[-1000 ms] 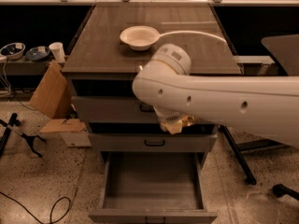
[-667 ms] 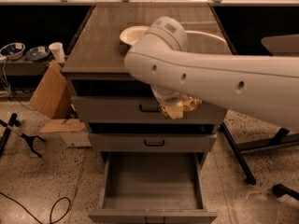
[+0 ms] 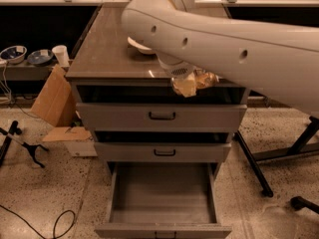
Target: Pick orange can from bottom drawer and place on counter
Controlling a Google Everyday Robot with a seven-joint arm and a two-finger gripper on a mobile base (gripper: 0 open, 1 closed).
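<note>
Done with the pick: no can in the pulled-out bottom drawer (image 3: 162, 195). Holds the orange can (image 3: 202, 79) at the near edge of the worktop (image 3: 104, 54), right of centre, above the top drawer front (image 3: 162, 116), not set down. Grips it with the hand (image 3: 188, 78) closed snug beneath the white arm (image 3: 224, 39), fingers mostly hidden. Left to do: carry over the worktop near the white bowl (image 3: 137, 46), lower, release.

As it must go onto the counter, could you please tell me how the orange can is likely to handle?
The orange can, held in the claw at the front edge of the counter, is probably light and easily squashed. Its shiny metal may be slippery. It would likely roll if laid on the glossy top.
</note>
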